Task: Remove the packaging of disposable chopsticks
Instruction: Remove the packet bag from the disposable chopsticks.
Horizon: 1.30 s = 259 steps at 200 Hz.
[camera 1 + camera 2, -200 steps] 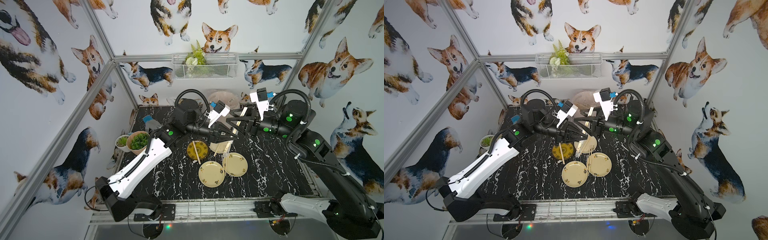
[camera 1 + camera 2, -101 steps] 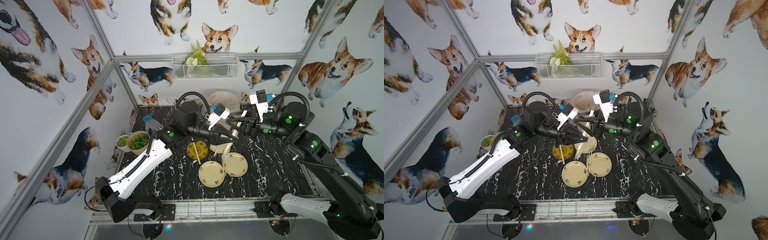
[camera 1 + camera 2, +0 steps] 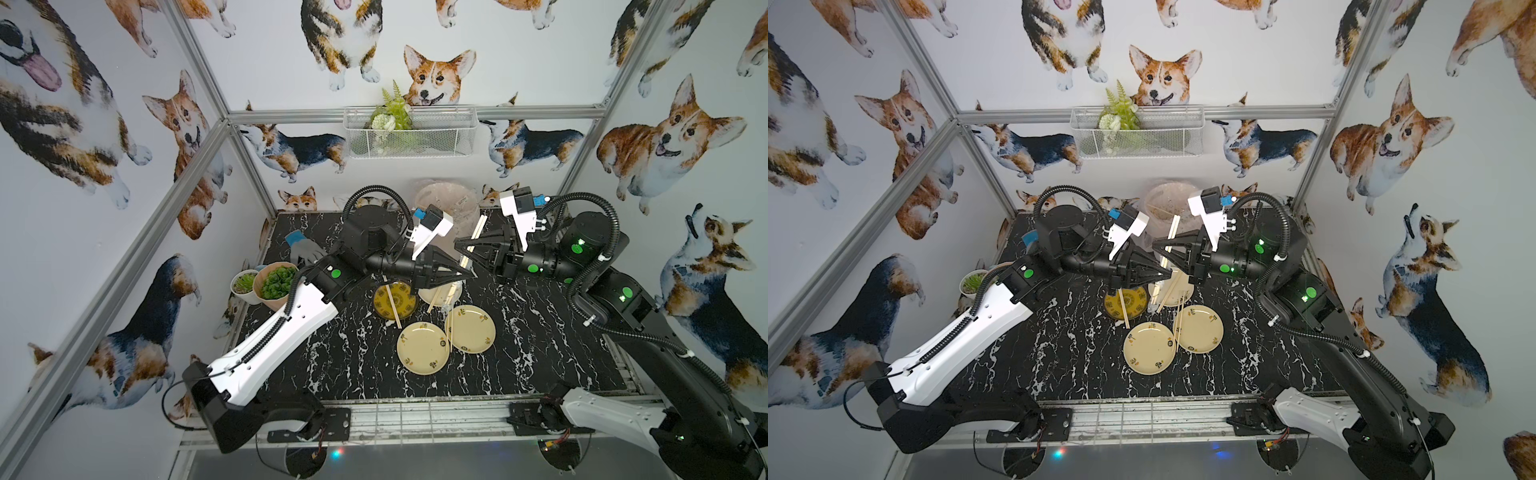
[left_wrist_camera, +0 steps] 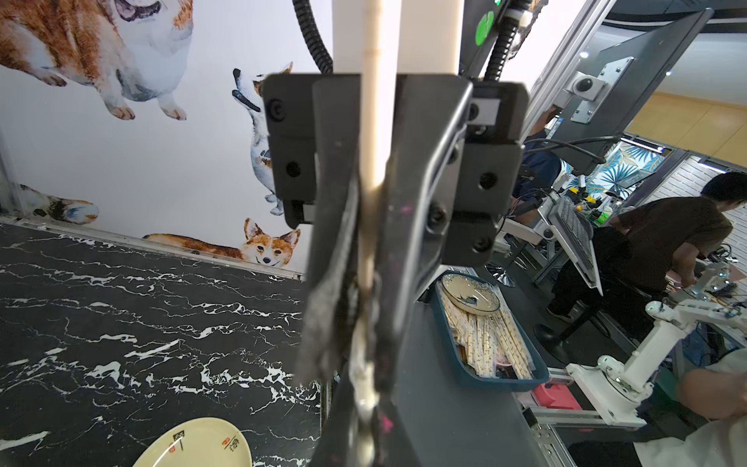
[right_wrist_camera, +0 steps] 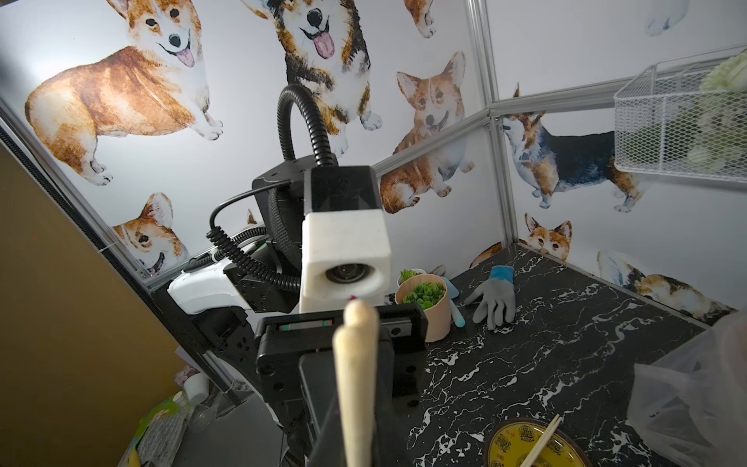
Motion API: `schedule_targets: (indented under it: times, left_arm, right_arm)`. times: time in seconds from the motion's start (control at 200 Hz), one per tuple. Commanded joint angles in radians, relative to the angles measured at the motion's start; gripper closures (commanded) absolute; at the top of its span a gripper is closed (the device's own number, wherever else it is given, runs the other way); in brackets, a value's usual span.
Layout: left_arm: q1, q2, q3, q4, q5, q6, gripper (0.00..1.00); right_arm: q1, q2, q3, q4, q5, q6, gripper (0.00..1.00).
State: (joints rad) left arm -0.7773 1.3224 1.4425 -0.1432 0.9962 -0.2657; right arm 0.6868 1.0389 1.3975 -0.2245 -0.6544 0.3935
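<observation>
Two black hands nearly meet above the marbled black surface (image 3: 332, 361). The right hand (image 3: 457, 242) is clamped on a pale wooden pair of chopsticks (image 3: 478, 226) angled upward, their lower ends lost behind the left hand (image 3: 471, 274). That hand's near-closed jaws pinch a crumpled clear wrapper (image 4: 364, 384), barely discernible in both top views. Loose pairs (image 3: 392, 305) lie across round plates (image 3: 473, 345) below.
</observation>
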Motion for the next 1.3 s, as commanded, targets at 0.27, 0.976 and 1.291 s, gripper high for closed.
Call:
schedule_targets:
  times: [0.27, 0.976, 1.291]
  left_arm:
    - [0.004, -0.061, -0.188, 0.075, -0.002, -0.011, 0.47]
    - [0.035, -0.1, -0.304, 0.103, -0.014, -0.04, 1.0]
    - [0.161, -0.253, -0.559, -0.049, -0.2, -0.072, 1.0]
  right_arm:
    - [-0.048, -0.043, 0.006, 0.066, 0.038, 0.008, 1.0]
    - [-0.108, -0.057, -0.017, 0.094, 0.087, 0.05, 1.0]
    - [-0.198, -0.057, 0.14, -0.074, 0.168, -0.052, 1.0]
